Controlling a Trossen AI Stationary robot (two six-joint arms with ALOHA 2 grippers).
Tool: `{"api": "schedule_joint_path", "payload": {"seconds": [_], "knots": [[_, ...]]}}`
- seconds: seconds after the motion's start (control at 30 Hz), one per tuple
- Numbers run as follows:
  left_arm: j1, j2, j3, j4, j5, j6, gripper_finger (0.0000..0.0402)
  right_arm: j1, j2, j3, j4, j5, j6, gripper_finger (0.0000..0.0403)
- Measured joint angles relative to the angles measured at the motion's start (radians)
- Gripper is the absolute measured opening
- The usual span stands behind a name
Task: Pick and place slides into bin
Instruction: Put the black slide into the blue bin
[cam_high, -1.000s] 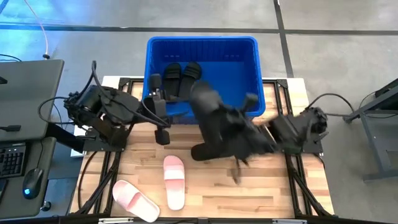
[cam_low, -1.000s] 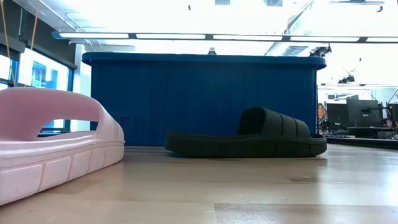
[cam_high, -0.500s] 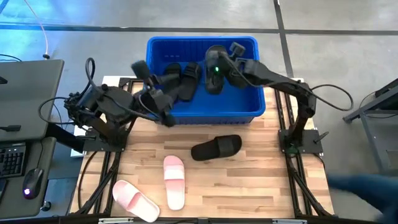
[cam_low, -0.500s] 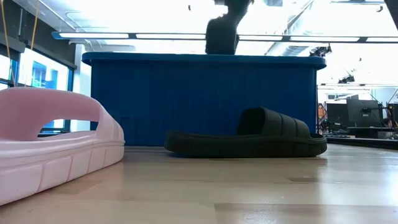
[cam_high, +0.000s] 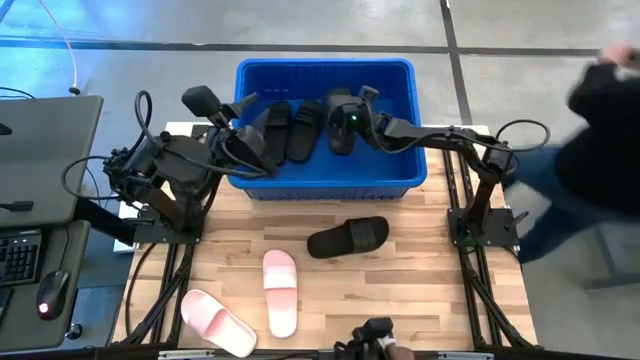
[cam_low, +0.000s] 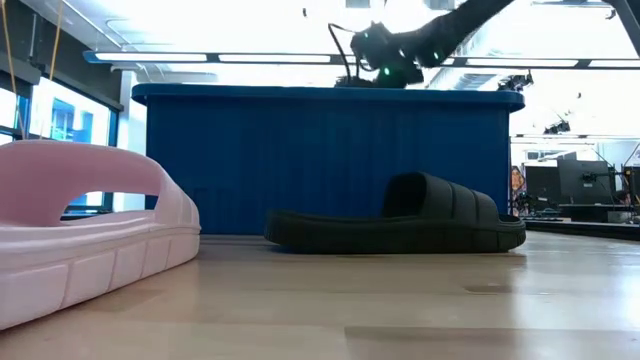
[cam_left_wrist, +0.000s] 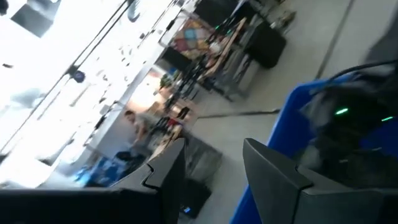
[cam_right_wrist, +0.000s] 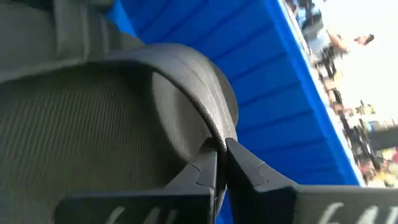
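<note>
**Third black slide going into the bin, three left on the table**

The right gripper (cam_high: 345, 112) is stretched out over the bin (cam_high: 400, 185), its fingers pinched tight on the strap of a black slide (cam_high: 340, 135). The right wrist view shows the two fingertips (cam_right_wrist: 214, 165) nearly meeting around the arched strap (cam_right_wrist: 186, 81), with the blue ribbed wall behind. The held slide lies within the bin's walls, beside the others; whether it already rests on the floor of the bin cannot be told.

The left gripper (cam_high: 205, 100) waits raised at the bin's left edge, fingers spread apart and holding nothing, as the left wrist view shows.

Next to the held slide, two more black slides (cam_high: 288, 130) lie side by side inside the bin, toward its left half. So the task looks about half done: two slides are placed and a third is at the point of release.

Out on the wooden table (cam_high: 430, 300) three remain: one black slide (cam_high: 348, 237) near the bin's front wall, lying flat with its ribbed strap up, and two light pink slides (cam_high: 280, 290) nearer the table's front edge, one straight and one (cam_high: 215, 320) angled toward the left corner. All are open-toed with one wide strap.
</note>
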Motion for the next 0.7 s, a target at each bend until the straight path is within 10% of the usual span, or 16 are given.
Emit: {"api": "schedule_joint_path", "payload": {"seconds": [0.4,0.7], "knots": [[0.000,-0.008,0.000,0.004,-0.123,0.072,0.0150,-0.070,0.120,-0.067,0.116,-0.252,0.018,0.0041],[0.000,-0.017,0.000,0.003,-0.120,0.074,0.0150,-0.069,0.249,-0.003,0.123,-0.145,0.030,0.0134]]}}
